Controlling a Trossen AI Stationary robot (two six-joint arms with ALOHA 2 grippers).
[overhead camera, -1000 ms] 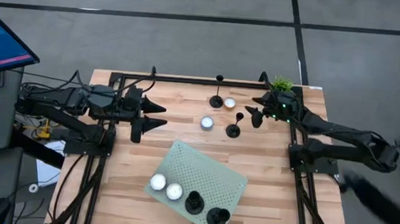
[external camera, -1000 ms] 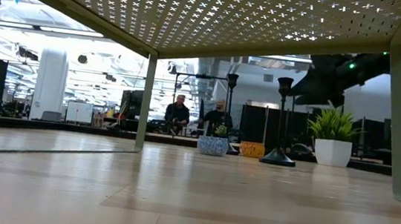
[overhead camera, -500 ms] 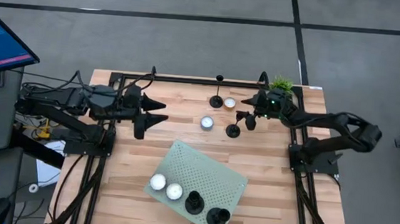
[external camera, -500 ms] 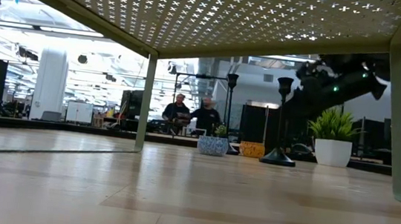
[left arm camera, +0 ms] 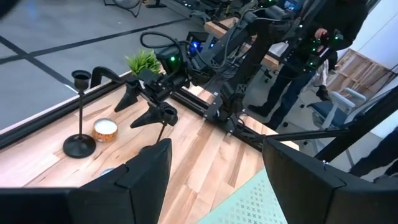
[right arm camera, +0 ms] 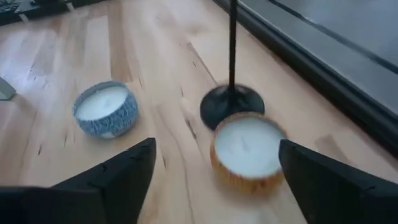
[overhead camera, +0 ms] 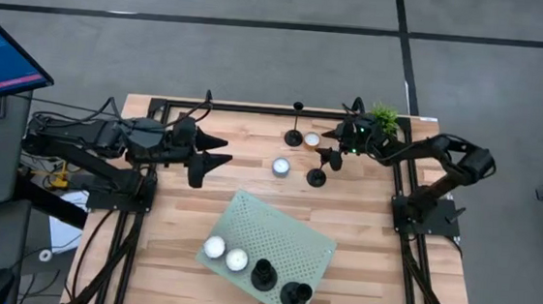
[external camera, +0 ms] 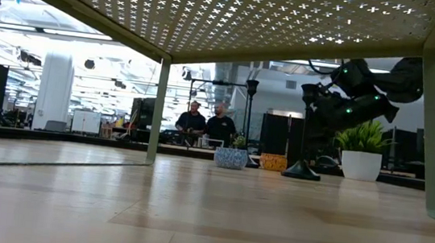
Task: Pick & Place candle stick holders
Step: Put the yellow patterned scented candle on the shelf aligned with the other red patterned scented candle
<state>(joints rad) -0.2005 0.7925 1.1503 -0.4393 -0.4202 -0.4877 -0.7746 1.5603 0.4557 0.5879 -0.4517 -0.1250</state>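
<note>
Green perforated metal comes first: the raised tray (overhead camera: pixel 285 229) nearest me carries two white tealights (overhead camera: pixel 225 253) and two candle stick holders (overhead camera: pixel 278 285), so I judge the job half done. Beyond it, my left gripper (overhead camera: pixel 221 154) waits over the table's left side, fingers spread.

Mid-table stands the third holder (overhead camera: pixel 316 178), near a blue-patterned candle (overhead camera: pixel 281 166). My right gripper (overhead camera: pixel 330 149) hovers beside this holder's cup, jaws wide apart and holding nothing. Its wrist camera looks past them at the fourth holder (right arm camera: pixel 232 102) by the far edge, with an amber-cased candle (right arm camera: pixel 249 149) just in front of its base. A potted plant (overhead camera: pixel 383 113) sits at the far right corner, and two people (external camera: pixel 205 124) are in the room behind.

These holders look rigid, light and top-heavy on thin stems, so I would expect them to tip easily. I would pinch the stem low, above the base.

I can read no brand or writing anywhere.
</note>
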